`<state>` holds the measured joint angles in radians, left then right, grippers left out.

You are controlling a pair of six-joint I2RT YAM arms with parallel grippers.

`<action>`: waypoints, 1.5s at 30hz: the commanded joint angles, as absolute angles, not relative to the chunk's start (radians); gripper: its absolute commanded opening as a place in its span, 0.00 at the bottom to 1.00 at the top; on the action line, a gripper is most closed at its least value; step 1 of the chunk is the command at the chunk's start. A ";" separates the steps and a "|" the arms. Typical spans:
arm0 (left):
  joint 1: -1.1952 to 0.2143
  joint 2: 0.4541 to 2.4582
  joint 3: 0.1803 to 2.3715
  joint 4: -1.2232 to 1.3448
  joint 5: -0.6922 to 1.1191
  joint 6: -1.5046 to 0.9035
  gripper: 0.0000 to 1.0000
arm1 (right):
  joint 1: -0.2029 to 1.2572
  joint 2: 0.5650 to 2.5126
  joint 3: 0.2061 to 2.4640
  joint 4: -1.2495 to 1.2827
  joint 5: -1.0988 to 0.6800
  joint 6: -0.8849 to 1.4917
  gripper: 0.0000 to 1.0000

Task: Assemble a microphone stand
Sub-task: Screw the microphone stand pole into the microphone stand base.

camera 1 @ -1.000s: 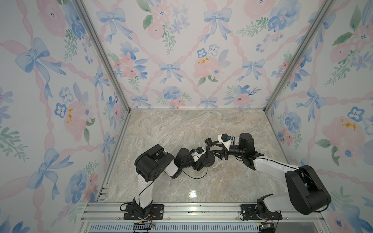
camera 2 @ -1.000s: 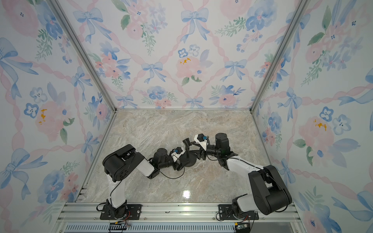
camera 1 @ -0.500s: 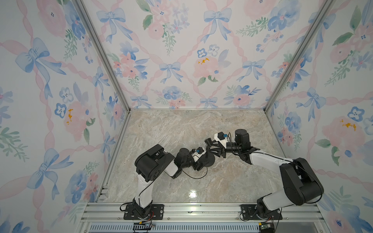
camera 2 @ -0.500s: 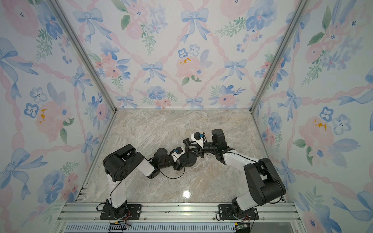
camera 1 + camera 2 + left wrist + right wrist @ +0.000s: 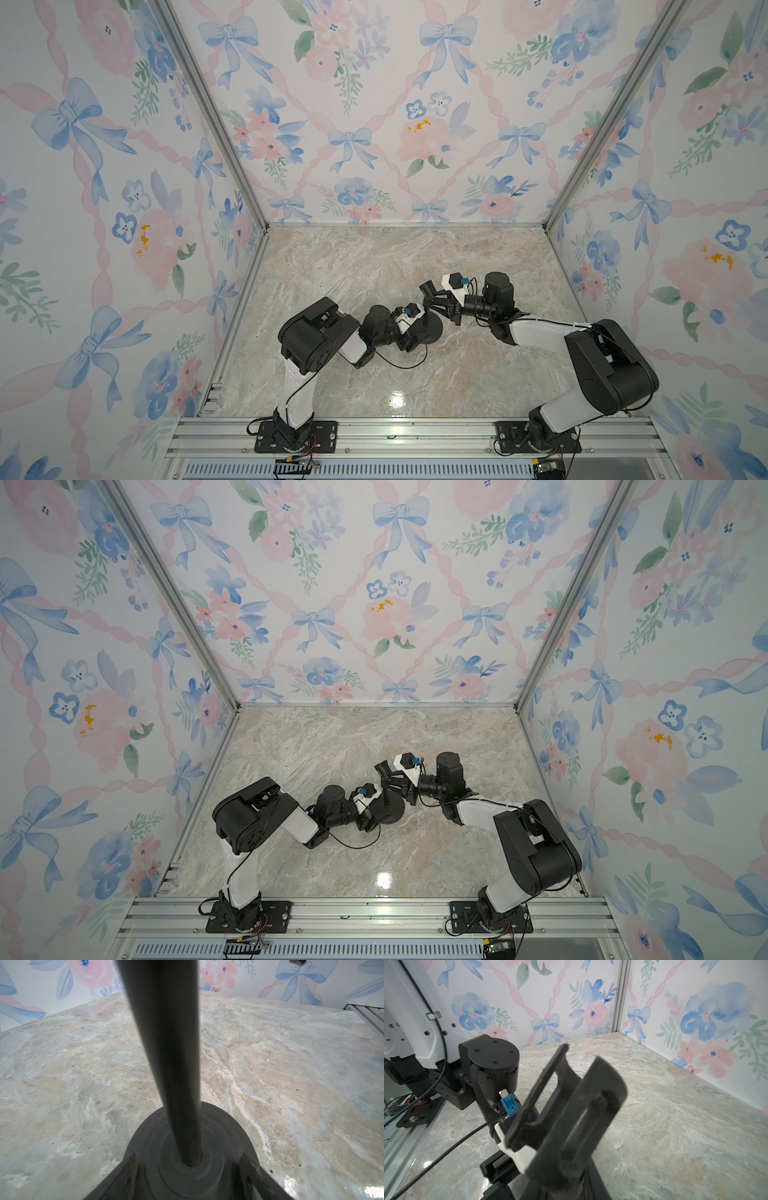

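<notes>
The rod (image 5: 176, 1064) already stands in the base (image 5: 218, 1136) that the left claw (image 5: 187, 1159) clasps, while the right claw (image 5: 439, 305) is at the clip (image 5: 571, 1105), grip unclear, so only tightening seems left.

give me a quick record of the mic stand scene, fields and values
disc base: flat on the marble table
rod: standing in the base's centre
clip: C-shaped, at the rod's top, close before the right wrist camera
left gripper: low at the table, fingers on both sides of the base, holding it
right gripper: at the rod's upper end; grip unclear
</notes>
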<state>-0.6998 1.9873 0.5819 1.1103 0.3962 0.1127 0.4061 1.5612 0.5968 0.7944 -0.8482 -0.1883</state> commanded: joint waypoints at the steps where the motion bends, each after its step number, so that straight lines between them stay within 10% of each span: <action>1: -0.702 2.037 0.561 0.951 0.376 0.134 0.80 | 0.468 1.537 0.495 0.933 -0.591 -0.107 0.00; 10: -0.702 2.043 0.561 0.951 0.374 0.131 0.79 | 0.722 1.505 0.260 1.236 -0.031 -0.123 0.00; 26: -0.705 2.045 0.557 0.951 0.368 0.130 0.76 | 0.837 1.642 0.239 1.404 0.220 -0.057 0.00; 33: -0.703 2.040 0.549 0.950 0.345 0.133 0.73 | 0.789 1.594 0.207 1.404 0.037 -0.087 0.36; 45: -0.702 2.033 0.540 0.942 0.355 0.147 0.72 | 0.443 1.354 0.365 0.814 -0.756 -0.176 0.59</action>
